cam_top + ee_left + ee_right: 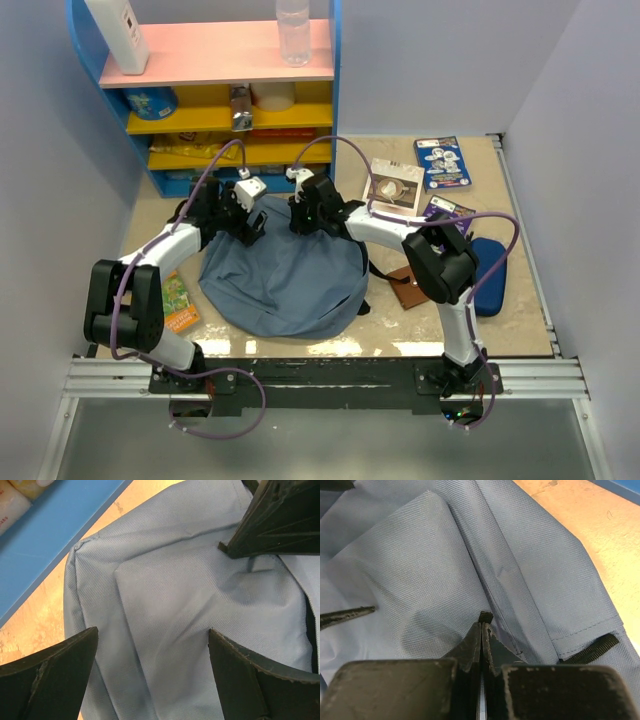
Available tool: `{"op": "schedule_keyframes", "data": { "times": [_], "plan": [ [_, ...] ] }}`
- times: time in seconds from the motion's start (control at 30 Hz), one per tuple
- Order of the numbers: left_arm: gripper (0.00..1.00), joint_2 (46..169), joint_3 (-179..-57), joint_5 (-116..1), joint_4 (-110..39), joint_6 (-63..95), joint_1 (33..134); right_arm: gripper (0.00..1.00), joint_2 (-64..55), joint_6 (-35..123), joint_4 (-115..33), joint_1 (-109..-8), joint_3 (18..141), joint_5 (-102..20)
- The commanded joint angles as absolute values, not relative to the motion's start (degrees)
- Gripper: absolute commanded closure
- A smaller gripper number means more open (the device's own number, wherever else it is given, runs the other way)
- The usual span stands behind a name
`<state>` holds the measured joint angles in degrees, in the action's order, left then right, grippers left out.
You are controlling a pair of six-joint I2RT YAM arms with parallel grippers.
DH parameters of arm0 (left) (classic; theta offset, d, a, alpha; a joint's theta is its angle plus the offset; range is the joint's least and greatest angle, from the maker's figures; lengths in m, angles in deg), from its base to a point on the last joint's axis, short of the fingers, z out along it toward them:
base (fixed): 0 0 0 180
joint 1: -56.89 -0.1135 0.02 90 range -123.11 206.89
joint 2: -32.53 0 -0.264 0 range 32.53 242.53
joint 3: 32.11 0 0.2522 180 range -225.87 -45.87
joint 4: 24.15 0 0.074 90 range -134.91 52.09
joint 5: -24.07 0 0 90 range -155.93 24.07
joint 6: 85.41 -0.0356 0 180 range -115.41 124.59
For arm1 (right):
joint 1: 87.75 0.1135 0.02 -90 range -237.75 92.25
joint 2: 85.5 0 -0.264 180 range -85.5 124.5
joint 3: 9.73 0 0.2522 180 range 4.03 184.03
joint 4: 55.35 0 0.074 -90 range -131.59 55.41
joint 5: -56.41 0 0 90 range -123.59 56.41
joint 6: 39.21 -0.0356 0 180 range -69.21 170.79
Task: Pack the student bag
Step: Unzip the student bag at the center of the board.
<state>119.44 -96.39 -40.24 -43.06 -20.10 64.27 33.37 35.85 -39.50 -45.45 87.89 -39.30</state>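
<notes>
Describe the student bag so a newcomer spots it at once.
On the table before the blue shelf unit, the student bag lies centre-table. It is the biggest loose item, soft slate-blue fabric; the dark-blue pencil case at right is small and oblong.

The shelf (200, 120) stands close behind the bag (285, 285), a narrow strip of bench (520, 320) between them; books (441, 163) and a blue case (489, 277) crowd the right, a booklet (178, 300) the left.

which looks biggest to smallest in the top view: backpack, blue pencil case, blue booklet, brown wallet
1. backpack
2. blue pencil case and blue booklet: about alike, case partly hidden
3. brown wallet
</notes>
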Motion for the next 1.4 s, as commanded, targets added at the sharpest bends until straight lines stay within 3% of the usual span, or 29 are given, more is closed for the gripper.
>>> {"op": "schedule_keyframes", "data": {
  "times": [0.0, 0.43, 0.67, 0.8, 0.9, 1.37],
  "plan": [
    [0.05, 118.2, -98.6, -39.6, -39.8, -19.1, 66.0, 1.0, 30.5, 35.6, -42.9, -45.6, 87.1, -42.4],
    [0.02, 128.9, -105.6, -38.1, -33.3, -18.5, 67.7, 1.0, 19.9, 32.8, -50.8, -45.5, 76.6, -47.1],
    [0.0, 131.7, -107.0, -35.9, -32.6, -22.2, 68.7, 1.0, 20.1, 34.2, -50.3, -44.4, 75.0, -44.4],
    [0.0, 131.5, -105.8, -38.1, -30.4, -23.4, 68.6, 0.62, 19.9, 37.3, -48.6, -44.2, 76.0, -39.9],
    [0.02, 132.5, -105.7, -39.7, -30.3, -23.4, 68.1, 0.51, 20.8, 40.7, -48.1, -44.2, 77.2, -40.3],
    [0.04, 132.0, -107.8, -33.6, -33.5, -19.1, 64.5, 0.49, 30.0, 50.5, -40.5, -44.2, 86.3, -45.9]
  ]
}}
